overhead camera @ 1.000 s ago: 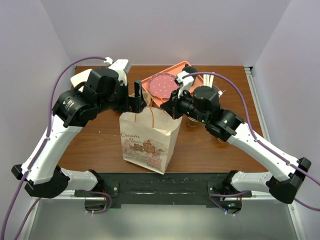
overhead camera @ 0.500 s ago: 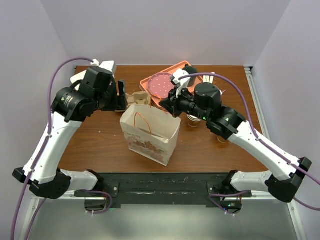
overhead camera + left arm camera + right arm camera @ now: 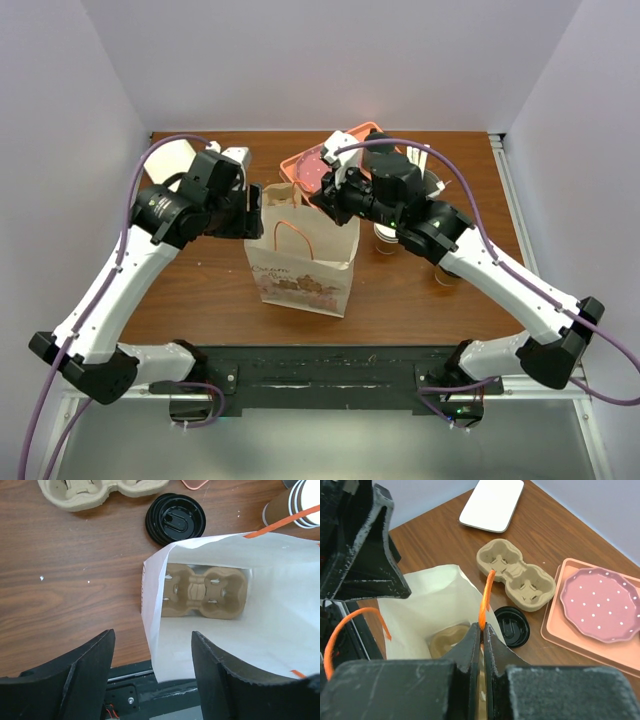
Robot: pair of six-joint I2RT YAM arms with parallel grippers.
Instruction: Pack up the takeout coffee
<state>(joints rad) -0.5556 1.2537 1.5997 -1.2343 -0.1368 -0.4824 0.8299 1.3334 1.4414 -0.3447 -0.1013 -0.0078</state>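
Two pincers are tending the paper bag at mid-tabletop. The right pincer is clamping its orange handle, and the left pincer is hovering part-open and empty. The takeout coffee is seemingly standing under the right forearm, toward the right edge. Being light, crushable and spillable, it is asking for a gentle mid-wall grip, kept upright. Compared with earlier, the left pincer is narrowing and the bag is standing straighter.

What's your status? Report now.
Left gripper open astride paper bag rim. Right gripper shut on orange handle. Cup carrier inside; no coffee packed.
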